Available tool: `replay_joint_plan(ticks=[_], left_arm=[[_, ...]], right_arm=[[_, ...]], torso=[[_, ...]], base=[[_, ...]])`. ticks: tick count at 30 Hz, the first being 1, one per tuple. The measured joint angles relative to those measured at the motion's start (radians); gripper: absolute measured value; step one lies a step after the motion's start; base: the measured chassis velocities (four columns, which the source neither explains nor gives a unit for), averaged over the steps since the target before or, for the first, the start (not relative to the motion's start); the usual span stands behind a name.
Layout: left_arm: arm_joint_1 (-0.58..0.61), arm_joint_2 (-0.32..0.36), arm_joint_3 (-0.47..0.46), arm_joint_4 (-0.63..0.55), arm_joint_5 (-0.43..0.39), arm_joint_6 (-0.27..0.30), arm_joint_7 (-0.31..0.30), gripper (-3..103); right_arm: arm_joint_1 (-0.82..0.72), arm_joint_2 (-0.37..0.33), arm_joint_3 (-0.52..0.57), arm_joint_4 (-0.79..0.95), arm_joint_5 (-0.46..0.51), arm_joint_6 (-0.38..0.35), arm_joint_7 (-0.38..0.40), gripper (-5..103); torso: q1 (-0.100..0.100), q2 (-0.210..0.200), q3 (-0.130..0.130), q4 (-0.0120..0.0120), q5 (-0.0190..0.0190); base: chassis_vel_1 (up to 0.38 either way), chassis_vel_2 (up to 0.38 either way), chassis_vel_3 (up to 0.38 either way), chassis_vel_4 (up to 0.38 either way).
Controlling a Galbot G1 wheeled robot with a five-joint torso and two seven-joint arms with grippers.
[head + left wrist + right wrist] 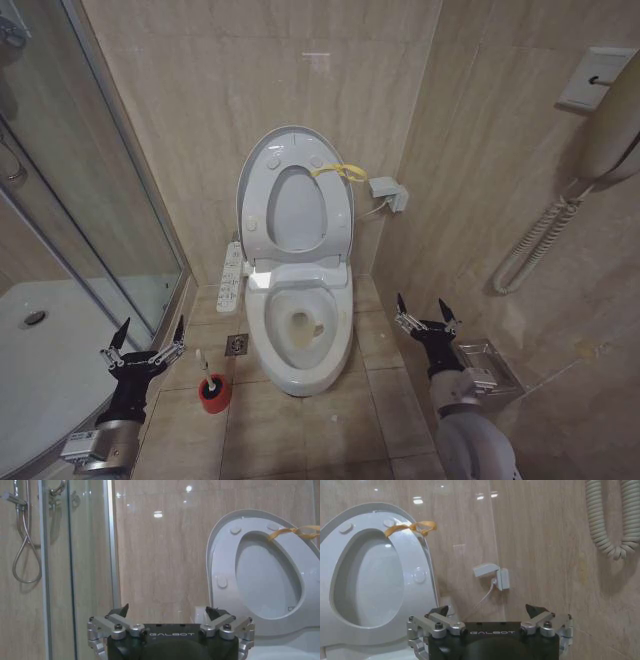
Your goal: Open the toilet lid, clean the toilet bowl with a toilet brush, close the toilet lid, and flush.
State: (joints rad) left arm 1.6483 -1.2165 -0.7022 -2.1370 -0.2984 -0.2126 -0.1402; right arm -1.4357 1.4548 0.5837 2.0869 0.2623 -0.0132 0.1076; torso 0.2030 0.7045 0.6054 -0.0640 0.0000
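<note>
Beige marble-look tiles are covering the walls and floor of a small bathroom, with a glass shower enclosure standing at the robot's left. Against the back wall, the toilet lid is leaning upright together with the ring-shaped seat, so the first step looks done: the yellow loop tied at the lid's edge is probably serving as a pull handle for a gripper. With both raised, the toilet bowl is lying open, its yellowish stain showing on the inner surface.

On the floor just beside the bowl's left side, the toilet brush is standing upright in its red holder cup, its thin white handle pointing up where it can be reached from above. A long white button panel is running along the bowl's left flank, near the wall.

Both arms are waiting low, 1 on each side of the toilet. The left gripper is hovering above the floor near the shower tray's edge, well to the left of the brush, fingers spread wide and holding nothing. The right gripper is hanging to the right of the bowl, likewise spread and unloaded. In the judgement of this moment, the left gripper is the better placed for taking the brush, since the cup is on its side.
</note>
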Motion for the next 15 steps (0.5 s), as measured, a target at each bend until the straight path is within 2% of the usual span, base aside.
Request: replay_joint_plan(ticks=[15], left_arm=[[0.000, 0.000, 0.000, 0.000, 0.000, 0.000, 0.000, 100]], right_arm=[[0.000, 0.000, 0.000, 0.000, 0.000, 0.000, 0.000, 100]], torso=[[0.000, 0.000, 0.000, 0.0000, 0.0000]], base=[[0.000, 0.000, 0.000, 0.000]])
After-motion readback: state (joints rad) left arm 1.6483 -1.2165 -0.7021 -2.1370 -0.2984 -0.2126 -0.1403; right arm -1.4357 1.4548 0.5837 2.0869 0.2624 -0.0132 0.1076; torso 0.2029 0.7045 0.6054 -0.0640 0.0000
